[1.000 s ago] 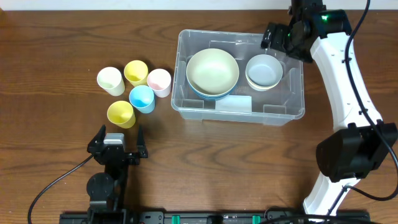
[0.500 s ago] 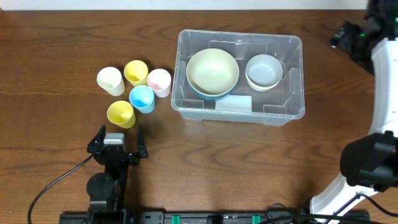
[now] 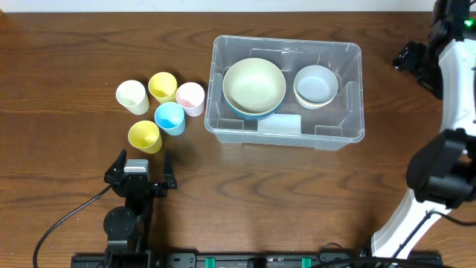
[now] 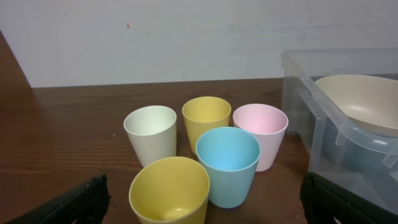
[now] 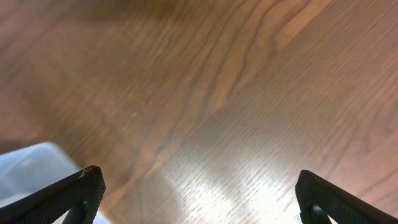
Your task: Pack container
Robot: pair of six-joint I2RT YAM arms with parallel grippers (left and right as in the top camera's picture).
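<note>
The clear plastic container (image 3: 349, 123) stands at the table's centre right with a pale label on its front wall. Inside it sit a large cream bowl (image 3: 254, 85) stacked on a blue one and a smaller white bowl (image 3: 316, 85). Its corner shows in the left wrist view (image 4: 311, 106) and the right wrist view (image 5: 25, 165). Several cups stand left of it: white (image 3: 132, 96), yellow (image 3: 162, 86), pink (image 3: 190, 98), blue (image 3: 169, 117) and yellow (image 3: 144, 136). My left gripper (image 3: 140, 176) is open and empty, just in front of the cups. My right gripper (image 3: 413, 61) is open and empty, right of the container.
The cups also show in the left wrist view, with the near yellow cup (image 4: 169, 191) between my fingers' line of sight and the blue cup (image 4: 227, 163) behind it. A white wall lies behind the table's far edge. Bare wood lies under my right gripper (image 5: 199, 199).
My right gripper has left the container's far right corner, swung out to the right past the container wall, then shifted slightly. The bowls, cups and left arm have not moved.
</note>
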